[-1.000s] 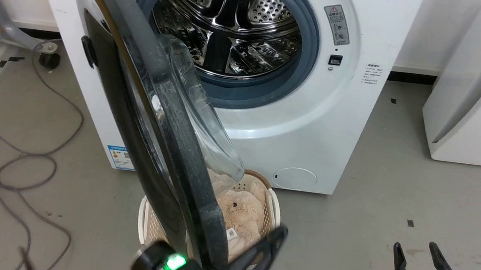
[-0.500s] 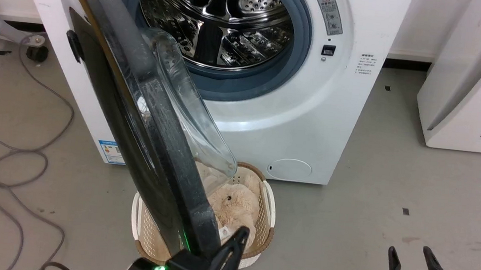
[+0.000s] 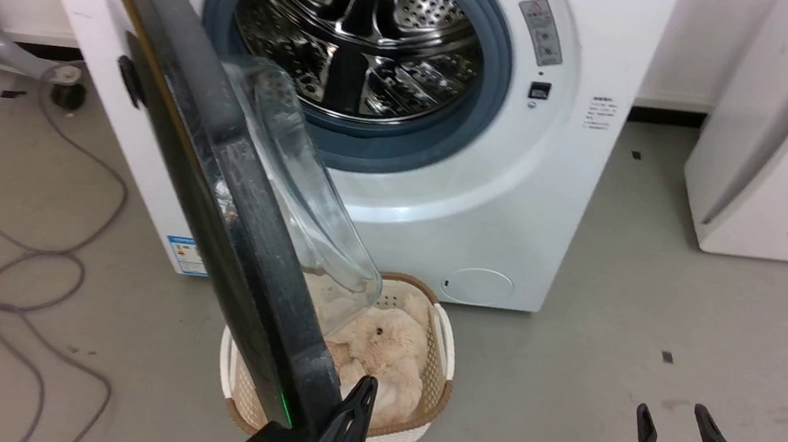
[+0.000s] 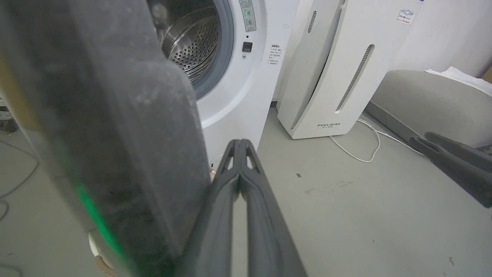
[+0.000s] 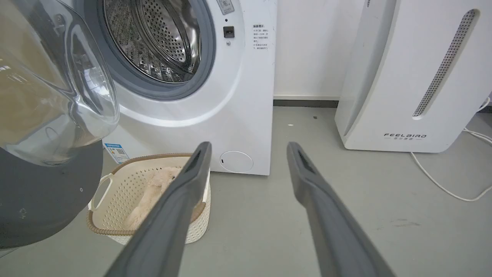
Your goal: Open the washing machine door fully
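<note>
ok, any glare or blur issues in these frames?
Head view: specular highlights on the steel drum. Left wrist view: the washing machine door sits very close and soft, with a green glow on its rim. Right wrist view: sharp overall, glints and warped see-through in the glass bowl.

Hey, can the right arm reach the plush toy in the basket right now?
Probably yes. The right gripper is open with bare floor between it and the basket, and the plush toy lies uncovered. The washing machine door overhangs only the basket's left part.
</note>
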You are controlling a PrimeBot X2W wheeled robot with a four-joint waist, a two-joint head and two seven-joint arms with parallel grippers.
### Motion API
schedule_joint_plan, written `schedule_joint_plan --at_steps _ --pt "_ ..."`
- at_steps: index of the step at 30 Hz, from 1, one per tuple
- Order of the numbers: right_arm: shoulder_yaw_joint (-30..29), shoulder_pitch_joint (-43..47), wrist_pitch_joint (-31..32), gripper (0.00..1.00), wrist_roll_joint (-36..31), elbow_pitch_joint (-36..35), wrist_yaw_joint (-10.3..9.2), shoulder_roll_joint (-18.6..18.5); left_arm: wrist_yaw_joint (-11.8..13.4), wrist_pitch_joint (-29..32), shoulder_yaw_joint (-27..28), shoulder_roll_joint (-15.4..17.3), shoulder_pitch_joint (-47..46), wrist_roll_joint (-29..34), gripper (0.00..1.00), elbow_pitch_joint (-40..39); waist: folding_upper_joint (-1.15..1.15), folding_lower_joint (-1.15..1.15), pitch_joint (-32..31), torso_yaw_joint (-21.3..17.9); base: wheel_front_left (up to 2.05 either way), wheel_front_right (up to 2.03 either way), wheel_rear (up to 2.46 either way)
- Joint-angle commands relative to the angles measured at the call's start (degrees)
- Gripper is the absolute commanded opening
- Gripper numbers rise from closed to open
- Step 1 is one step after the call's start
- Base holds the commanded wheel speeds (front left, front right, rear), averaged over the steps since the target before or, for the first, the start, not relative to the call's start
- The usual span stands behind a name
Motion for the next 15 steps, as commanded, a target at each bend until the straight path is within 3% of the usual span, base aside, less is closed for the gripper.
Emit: schedule_joint_plan --at_steps 1,15 --pt "0.1 0.1 0.0 1.00 -0.6 -0.4 0.03 0.2 0.4 0.1 0.3 0.5 0.9 -0.2 0.00 -0.5 0.00 0.00 -0.7 1.0 0.00 0.00 0.00" --pt "-1.2 1.2 1.3 1.00 -2.0 -6.8 0.03 0.2 3.2 -0.3 2.5 1.8 4.2 -0.6 0.00 -2.6 0.00 0.00 -2.5 8.6 0.00 0.00 0.00"
